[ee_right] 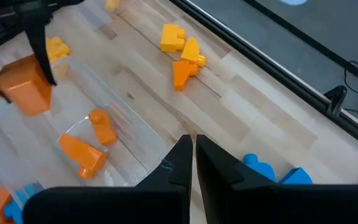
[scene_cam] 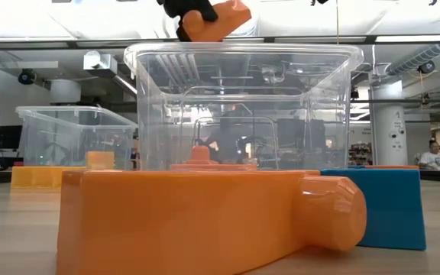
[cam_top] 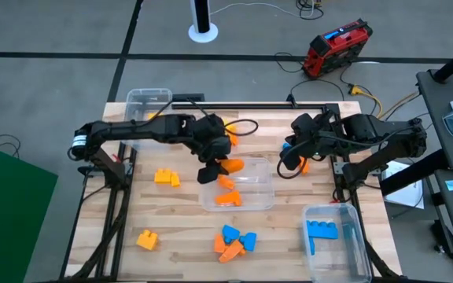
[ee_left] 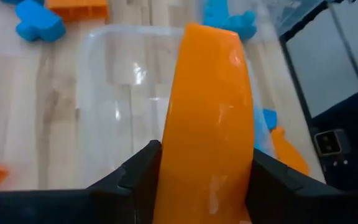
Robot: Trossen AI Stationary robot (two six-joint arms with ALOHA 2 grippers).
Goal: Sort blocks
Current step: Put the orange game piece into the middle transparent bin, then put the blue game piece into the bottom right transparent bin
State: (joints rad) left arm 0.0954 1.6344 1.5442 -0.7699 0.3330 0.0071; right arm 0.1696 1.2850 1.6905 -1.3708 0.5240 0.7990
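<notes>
An orange block (cam_top: 230, 166) is pinched in the left pincer (cam_top: 213, 168), held in the air just over the rim of the clear middle bin (cam_top: 266, 167); the left wrist view shows its two dark fingers (ee_left: 138, 174) pressed against either flank of the piece, with the bin's floor straight below. Two orange blocks (cam_top: 227, 191) already lie in that bin, so the step in hand looks like dropping this piece among its own colour. The next move, I judge, calls only for a parting of the fingers once the block hangs well inside the walls (it sits near the bin's far-left corner, so a nudge inward would be safer), then a lift clear. Outward from there: a mixed heap of blue and orange blocks (cam_top: 233, 241) lies on the worktop (cam_top: 181, 224) in front of the bin, yellow blocks (cam_top: 166, 178) lie to its left, one more yellow block (cam_top: 147, 240) sits near the front left, and a few orange and yellow pieces (ee_right: 180, 54) rest behind the bin. A blue block (cam_top: 322, 229) sits in the front right bin (cam_top: 360, 250), and a third bin (cam_top: 148, 97) stands at the back left. The right pincer (cam_top: 291, 163) hovers at the right of the middle bin, its fingers drawn together on nothing, near a blue piece (ee_right: 277, 173) on the wood.
</notes>
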